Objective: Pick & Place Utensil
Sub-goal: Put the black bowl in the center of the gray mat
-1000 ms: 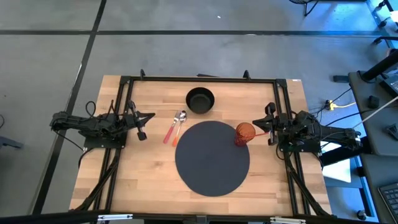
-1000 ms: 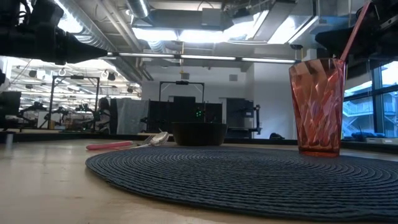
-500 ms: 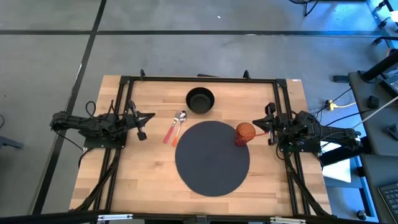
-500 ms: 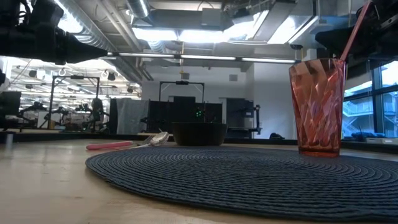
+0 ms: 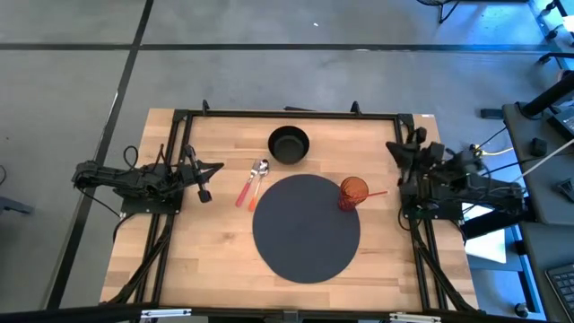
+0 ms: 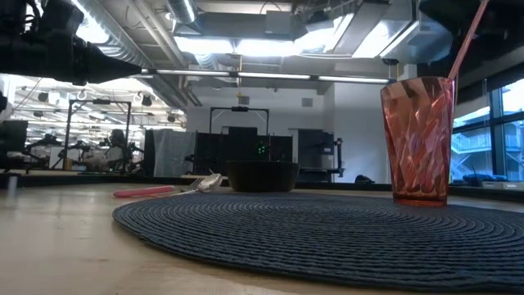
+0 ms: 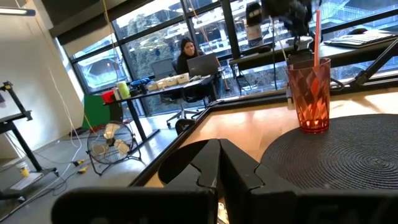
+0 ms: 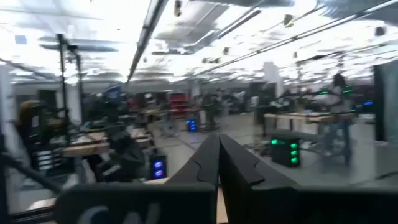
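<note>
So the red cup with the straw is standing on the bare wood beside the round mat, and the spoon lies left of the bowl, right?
Not quite. The red cup with the straw stands on the round mat, at its right edge, as the high view shows. The spoon does lie left of the bowl.

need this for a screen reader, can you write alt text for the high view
A wooden table seen from above holds a round dark placemat with a red cup and straw at its right edge. A black bowl, a fork and a spoon lie beyond the mat; the left gripper and right gripper wait at the sides.
</note>
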### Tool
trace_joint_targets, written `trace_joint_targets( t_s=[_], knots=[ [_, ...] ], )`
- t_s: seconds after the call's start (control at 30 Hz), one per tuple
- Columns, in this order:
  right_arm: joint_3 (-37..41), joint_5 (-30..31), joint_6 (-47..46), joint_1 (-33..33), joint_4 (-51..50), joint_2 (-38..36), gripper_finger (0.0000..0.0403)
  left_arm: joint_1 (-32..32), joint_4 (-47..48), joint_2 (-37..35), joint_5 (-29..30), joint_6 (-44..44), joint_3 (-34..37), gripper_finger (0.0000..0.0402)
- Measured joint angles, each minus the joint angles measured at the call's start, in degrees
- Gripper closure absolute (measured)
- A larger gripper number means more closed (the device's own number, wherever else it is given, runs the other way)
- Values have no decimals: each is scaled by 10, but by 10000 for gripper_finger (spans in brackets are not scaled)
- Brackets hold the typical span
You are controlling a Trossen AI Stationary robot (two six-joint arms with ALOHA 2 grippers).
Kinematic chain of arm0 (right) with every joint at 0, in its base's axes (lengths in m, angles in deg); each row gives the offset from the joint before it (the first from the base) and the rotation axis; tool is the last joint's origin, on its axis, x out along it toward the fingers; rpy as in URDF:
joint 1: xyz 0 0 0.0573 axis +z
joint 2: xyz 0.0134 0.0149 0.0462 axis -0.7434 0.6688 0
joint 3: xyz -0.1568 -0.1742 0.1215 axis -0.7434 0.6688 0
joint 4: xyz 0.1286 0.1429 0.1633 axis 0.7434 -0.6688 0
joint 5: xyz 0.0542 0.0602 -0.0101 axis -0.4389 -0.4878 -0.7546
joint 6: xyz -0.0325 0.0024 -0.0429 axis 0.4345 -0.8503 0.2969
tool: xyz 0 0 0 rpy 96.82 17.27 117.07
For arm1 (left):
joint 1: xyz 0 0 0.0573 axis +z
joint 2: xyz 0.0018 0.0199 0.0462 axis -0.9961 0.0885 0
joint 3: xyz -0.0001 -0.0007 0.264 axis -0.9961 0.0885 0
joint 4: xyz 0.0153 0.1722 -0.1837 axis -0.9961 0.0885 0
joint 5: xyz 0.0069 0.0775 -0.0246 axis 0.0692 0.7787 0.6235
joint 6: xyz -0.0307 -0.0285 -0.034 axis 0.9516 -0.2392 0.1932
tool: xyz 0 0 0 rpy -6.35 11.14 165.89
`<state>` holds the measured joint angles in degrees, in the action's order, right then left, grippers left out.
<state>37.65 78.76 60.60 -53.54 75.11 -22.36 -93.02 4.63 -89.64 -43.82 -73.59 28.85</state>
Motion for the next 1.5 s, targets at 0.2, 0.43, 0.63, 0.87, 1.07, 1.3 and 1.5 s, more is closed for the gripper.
trace_joint_targets(
  t_s=[0.2,0.43,0.63,0.87,1.07,1.3,1.5],
  knots=[
    [-143,-22,-12,0,-62,157,395,0,0,0,0,0,0,398],
    [-388,-43,31,0,-187,461,394,0,0,0,0,0,0,398],
    [-627,-68,54,-15,-398,725,384,0,-1,0,-5,15,0,398],
    [-837,-48,108,-39,-557,963,320,0,0,0,-35,66,0,398],
    [-928,-51,166,-60,-601,1082,228,0,0,0,-68,74,0,398],
    [-934,-53,210,-84,-594,1150,164,0,0,0,-80,105,0,398],
    [-930,-79,188,-106,-594,1184,161,0,0,0,-80,115,0,398]
  ],
)
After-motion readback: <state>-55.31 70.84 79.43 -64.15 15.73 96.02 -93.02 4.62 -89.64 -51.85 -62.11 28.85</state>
